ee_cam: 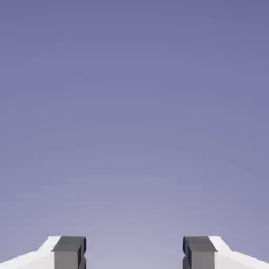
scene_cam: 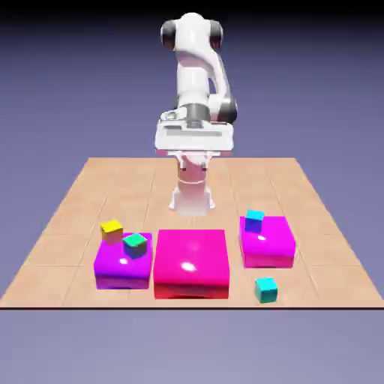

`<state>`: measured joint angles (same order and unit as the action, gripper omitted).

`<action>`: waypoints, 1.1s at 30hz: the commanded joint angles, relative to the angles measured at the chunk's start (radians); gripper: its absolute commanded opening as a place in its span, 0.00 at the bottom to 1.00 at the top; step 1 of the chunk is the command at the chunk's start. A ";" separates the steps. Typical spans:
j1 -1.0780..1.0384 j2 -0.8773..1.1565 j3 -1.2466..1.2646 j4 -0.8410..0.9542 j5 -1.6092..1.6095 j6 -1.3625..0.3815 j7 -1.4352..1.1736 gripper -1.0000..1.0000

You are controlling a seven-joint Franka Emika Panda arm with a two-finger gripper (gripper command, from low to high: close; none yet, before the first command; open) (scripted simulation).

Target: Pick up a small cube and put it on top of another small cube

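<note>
We are at the very start: nothing is gripped and the reach for the teal cube [scene_cam: 265, 289] has not begun. That cube sits alone on the counter [scene_cam: 67, 217] at the lower right of the exterior view, in front of the purple block [scene_cam: 266, 241] on that side and just right of the big pink block [scene_cam: 190, 262]. The yellow cube [scene_cam: 112, 229] lies at the left, touching or just behind the other purple block [scene_cam: 122, 262], with a green-topped cube [scene_cam: 135, 244] close beside it on that block.

The tool [ee_cam: 134, 253] hangs high near the arm's base, its fingers [ee_cam: 69, 252] spread wide with only backdrop between them in the hand view, so it is not aimed at the counter.

To do this step well, we judge that we should first tip the hand to look down, then travel over the teal cube and centre it between the fingers before descending. We should come straight down, since the pink block stands near and a slanted approach could clip it. We must not mistake the sky-blue cube [scene_cam: 254, 220] atop the right purple block for our target. Squaring the fingers to the cube's flat faces should keep it from twisting on closing.
</note>
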<state>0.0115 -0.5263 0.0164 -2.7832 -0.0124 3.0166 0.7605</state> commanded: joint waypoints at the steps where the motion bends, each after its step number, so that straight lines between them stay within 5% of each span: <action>1: 0.000 0.036 0.014 0.022 -0.010 -0.017 0.016 0.50; 27: -0.011 0.964 0.363 0.591 -0.273 -0.451 0.429 0.50; 33: 0.052 1.128 0.279 0.629 -0.368 -0.328 0.497 0.50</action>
<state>0.0639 0.6019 0.2955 -2.1543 -0.3807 2.6885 1.2576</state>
